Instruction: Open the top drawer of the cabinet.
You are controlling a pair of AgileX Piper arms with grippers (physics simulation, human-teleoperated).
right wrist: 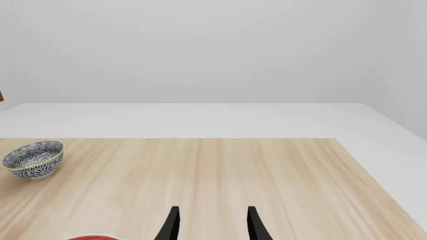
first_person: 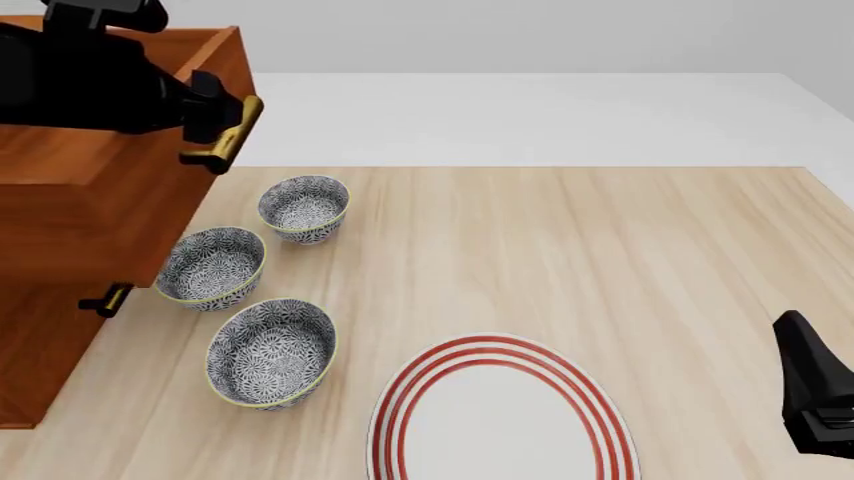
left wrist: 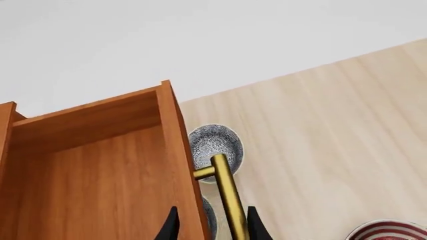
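The top drawer (first_person: 120, 210) stands pulled out from the reddish-brown cabinet (first_person: 40, 360) at the left, toward the table's middle. Its open wooden inside (left wrist: 93, 165) shows in the left wrist view. My left gripper (first_person: 211, 118) is at the drawer's brass bar handle (first_person: 230, 132). In the left wrist view its fingers (left wrist: 172, 226) are spread, and the handle (left wrist: 228, 192) and the drawer's front panel lie between them without being squeezed. My right gripper (right wrist: 212, 226) is open and empty, low at the table's right front (first_person: 814, 400).
Three patterned bowls (first_person: 304, 208) (first_person: 214, 265) (first_person: 271, 350) stand close beside the cabinet, under the pulled-out drawer's front. A red-ringed white plate (first_person: 501, 415) lies at the front middle. A lower drawer's brass handle (first_person: 107, 298) sticks out below.
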